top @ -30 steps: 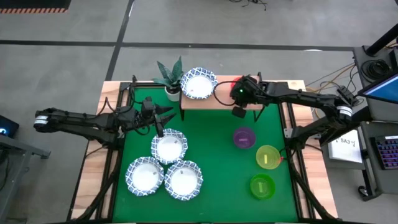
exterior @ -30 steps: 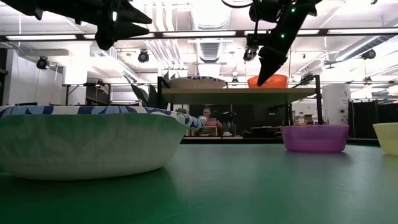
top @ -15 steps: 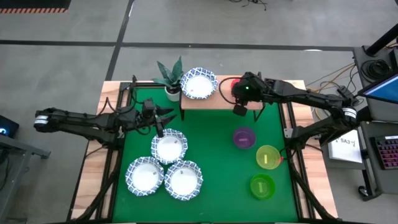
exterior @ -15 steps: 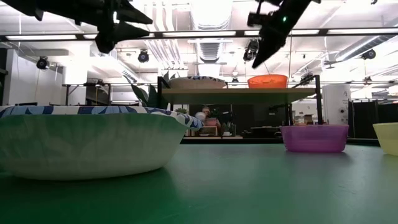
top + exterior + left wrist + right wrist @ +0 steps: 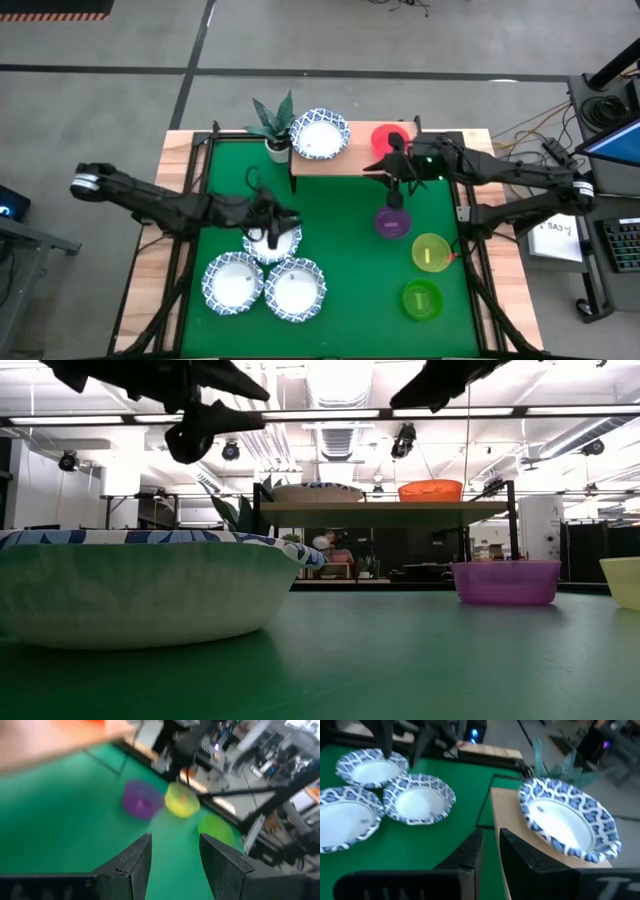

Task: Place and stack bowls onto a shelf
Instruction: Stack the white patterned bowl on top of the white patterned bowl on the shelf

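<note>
On the shelf, the red bowl now sits released; the right pincer has withdrawn, slightly parted and empty. The left pincer, open and empty, has descended over a blue-rimmed bowl.

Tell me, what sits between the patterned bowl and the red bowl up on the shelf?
Nothing: bare wood separates the patterned bowl from the red bowl on the shelf, clearest in the high view.

floor: grey concrete | ceiling lights: bright | desk: keyboard at right

Shelf: patterned bowl, red bowl; green mat: six bowls.
</note>
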Controlling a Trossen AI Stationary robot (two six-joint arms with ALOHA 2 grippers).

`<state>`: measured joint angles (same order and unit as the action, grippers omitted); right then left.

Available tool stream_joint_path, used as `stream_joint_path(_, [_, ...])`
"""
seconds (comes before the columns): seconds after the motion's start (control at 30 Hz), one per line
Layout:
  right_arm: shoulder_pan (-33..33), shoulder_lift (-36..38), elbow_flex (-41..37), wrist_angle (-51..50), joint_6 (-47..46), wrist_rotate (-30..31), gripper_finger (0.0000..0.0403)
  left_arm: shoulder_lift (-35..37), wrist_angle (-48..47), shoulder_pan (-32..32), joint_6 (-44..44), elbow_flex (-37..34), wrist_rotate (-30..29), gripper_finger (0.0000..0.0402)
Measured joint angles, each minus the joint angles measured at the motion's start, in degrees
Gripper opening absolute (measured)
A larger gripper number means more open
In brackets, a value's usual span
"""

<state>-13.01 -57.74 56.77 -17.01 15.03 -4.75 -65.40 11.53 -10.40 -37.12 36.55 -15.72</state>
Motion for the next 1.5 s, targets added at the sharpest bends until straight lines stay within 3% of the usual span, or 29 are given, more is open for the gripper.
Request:
stream_joint_path(0.27, [2.95,4.89,-7.85,10.03,0.00,0.02,0.0052,-8.74,-19.96,-4.12,-9.06,8.97,0.85,0.0149])
stream_joint_path(0.6, [3.16,6.03,-9.37,10.54,0.65,0.02,0.0052,-20.04,-34.61,-8.86,-11.99,19.38,3.96,0.0149])
stream_joint_path(0.87, [3.16,5.95,-9.37,10.44,1.40,-0.20,0.0052,-25.58,-36.52,-11.47,-12.19,22.54,8.84,0.0149])
stream_joint_path(1.1, [3.27,5.92,-10.03,10.05,1.01,-0.26,0.0052,-26.83,-37.11,-12.30,-16.23,22.59,9.74,0.0149])
stream_joint_path(1.33, [3.91,5.99,-11.36,9.58,-0.09,-0.38,0.0052,-26.39,-40.99,-12.56,-23.09,22.57,12.25,0.0149])
stream_joint_path(1.5, [4.77,6.01,-11.45,7.80,-0.09,-0.42,0.0052,-26.39,-45.93,-12.03,-32.59,22.57,12.34,0.0149])
